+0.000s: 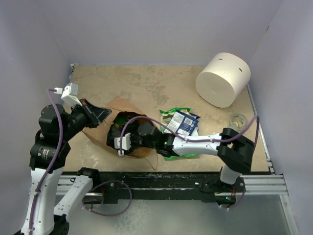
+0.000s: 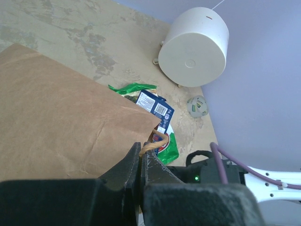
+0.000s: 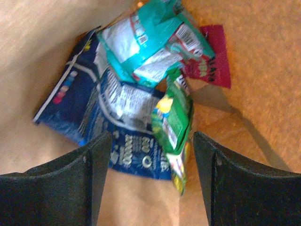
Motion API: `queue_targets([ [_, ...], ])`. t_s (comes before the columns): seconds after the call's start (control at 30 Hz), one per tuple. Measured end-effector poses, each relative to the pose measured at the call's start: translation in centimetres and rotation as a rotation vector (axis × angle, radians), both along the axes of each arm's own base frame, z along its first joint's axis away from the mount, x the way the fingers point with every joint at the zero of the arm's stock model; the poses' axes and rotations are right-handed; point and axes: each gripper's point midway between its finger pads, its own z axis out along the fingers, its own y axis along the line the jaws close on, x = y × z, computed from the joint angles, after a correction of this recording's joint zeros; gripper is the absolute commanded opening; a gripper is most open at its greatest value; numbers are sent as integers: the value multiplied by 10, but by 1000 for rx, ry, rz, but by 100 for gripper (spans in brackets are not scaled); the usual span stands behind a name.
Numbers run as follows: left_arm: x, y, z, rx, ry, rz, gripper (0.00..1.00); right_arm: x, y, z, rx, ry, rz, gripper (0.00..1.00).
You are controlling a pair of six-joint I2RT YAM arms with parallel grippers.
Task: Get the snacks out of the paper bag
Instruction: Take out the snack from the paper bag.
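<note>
- The right claw (image 3: 151,155) is inside the paper bag (image 1: 100,132). Its two fingers are wide apart and hold nothing.
- Just in front of it, between the fingers, is a green packet (image 3: 173,120). It is a bit closer to the right finger. Its long side points away from the claw, so the fingers stand on both sides of its thin part. I think this one is the easiest to grab next.
- Under it lies a dark blue packet (image 3: 101,110), off to the left.
- Deeper in the bag are a teal packet (image 3: 150,42) and a small red-pink packet (image 3: 211,63).
- The left claw (image 2: 141,153) is pinched shut on the bag's tan handle (image 2: 157,140). I think it is holding the bag's mouth open, so the right arm is the one to do the picking.
- Past the bag, a few packets (image 1: 180,122) already lie on the counter (image 1: 146,83).
- Farthest back sits a big white cylinder (image 1: 222,78).
</note>
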Motion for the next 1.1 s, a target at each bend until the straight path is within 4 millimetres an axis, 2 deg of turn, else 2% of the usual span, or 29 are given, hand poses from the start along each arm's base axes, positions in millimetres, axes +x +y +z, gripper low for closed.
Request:
queue_targets([
  [0.17, -3, -2, 5, -6, -9, -17, 0, 18, 29, 0, 27, -64, 1, 72],
  [0.43, -5, -6, 15, -7, -24, -45, 0, 44, 44, -31, 4, -81, -46, 70],
  [0.53, -7, -7, 16, -1, -30, -59, 0, 55, 50, -39, -2, -88, -76, 66],
  [0.63, -8, -8, 14, 2, -24, -66, 0, 66, 58, -42, -1, -96, -105, 57],
  [0.77, -10, -7, 14, 6, -21, -69, 0, 77, 64, -45, 2, -98, -135, 33],
  [1.0, -11, -7, 14, 9, -18, -66, 0, 79, 64, -45, 8, -84, -150, 0],
  [1.1, -12, -5, 12, 13, -12, -53, 0, 78, 63, -47, 6, -68, -152, 0],
])
